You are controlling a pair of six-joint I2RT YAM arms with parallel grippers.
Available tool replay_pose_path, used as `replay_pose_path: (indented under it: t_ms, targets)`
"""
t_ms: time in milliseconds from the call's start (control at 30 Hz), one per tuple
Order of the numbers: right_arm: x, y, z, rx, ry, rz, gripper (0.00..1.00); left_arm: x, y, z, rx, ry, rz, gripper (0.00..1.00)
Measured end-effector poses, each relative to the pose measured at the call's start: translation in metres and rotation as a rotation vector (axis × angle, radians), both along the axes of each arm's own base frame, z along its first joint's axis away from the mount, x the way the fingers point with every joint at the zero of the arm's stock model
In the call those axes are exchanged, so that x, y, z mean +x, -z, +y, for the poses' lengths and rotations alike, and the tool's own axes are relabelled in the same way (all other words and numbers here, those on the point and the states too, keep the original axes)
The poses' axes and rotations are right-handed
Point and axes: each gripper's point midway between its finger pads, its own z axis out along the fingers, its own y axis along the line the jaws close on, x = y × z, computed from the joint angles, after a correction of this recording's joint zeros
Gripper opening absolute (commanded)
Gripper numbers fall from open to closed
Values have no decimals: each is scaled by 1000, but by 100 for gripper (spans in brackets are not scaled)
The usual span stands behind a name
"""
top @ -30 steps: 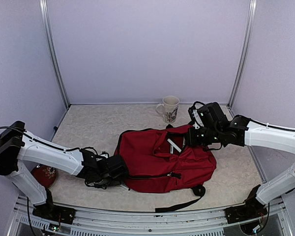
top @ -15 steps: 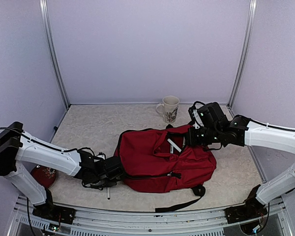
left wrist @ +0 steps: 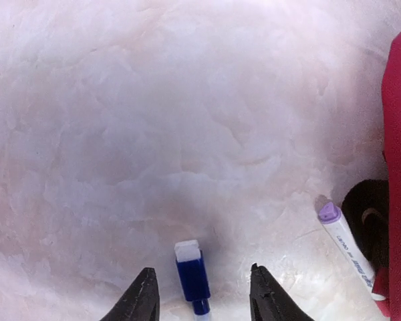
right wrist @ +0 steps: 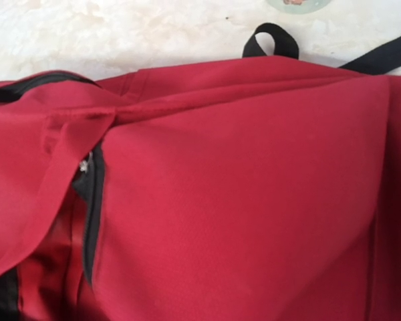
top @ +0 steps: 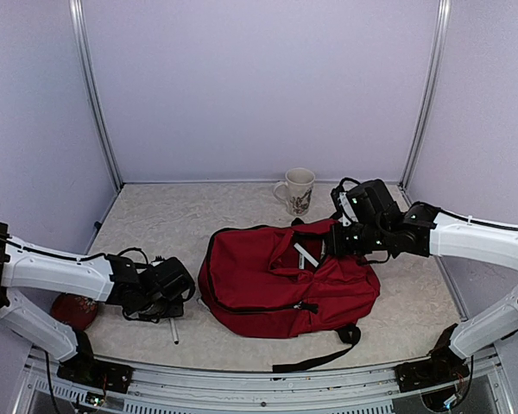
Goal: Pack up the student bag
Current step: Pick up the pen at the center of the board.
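Note:
The student bag (top: 276, 285) is a dark-red backpack lying flat in the middle of the table, with its top opening facing right. Something white (top: 306, 254) shows inside the opening. My right gripper (top: 335, 241) is at the bag's upper right edge. The fabric is drawn up to it and hides its fingers. The right wrist view shows mostly red fabric (right wrist: 240, 200) and a black zipper (right wrist: 92, 200). My left gripper (left wrist: 200, 269) is open just above the table, left of the bag. A blue-capped marker (left wrist: 192, 274) lies between its fingers. A purple-capped marker (left wrist: 344, 244) lies by the bag's edge.
A patterned mug (top: 298, 190) stands at the back, behind the bag. A dark-red round object (top: 73, 309) sits at the front left under my left arm. A black strap (top: 315, 358) trails from the bag toward the front edge. A pale marker shaft (top: 174, 331) shows below the left gripper.
My left gripper has pulled back to the left, away from the bag's edge. A marker now shows on the table below it. The right arm and the bag have not moved.

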Motion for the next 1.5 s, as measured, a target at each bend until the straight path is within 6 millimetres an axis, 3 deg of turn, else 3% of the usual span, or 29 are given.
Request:
replay_pose_path:
  t_ms: [167,267,467,667,933,1200,1333,1500]
  targets:
    - [-1,2,-1,-1,0,2,0,-22,15,13,-27,1,55,46]
    - [-2,4,-2,-4,1,6,0,-35,17,9,-49,22,68,47]
    - [-1,3,-1,5,3,1,0,-33,18,3,-62,7,66,46]
    - [-1,4,-1,4,3,1,0,-14,19,1,-49,-20,45,31]
    - [-2,2,-3,6,3,-2,0,-3,19,2,-51,-29,25,0]
    - [-3,2,-3,9,5,-1,0,-8,15,-1,-78,-23,39,0]
    - [-3,2,-3,9,5,-1,0,-12,-8,-5,-75,4,7,0]
    - [-3,3,-3,9,5,0,0,5,-94,-54,-208,61,-187,0]
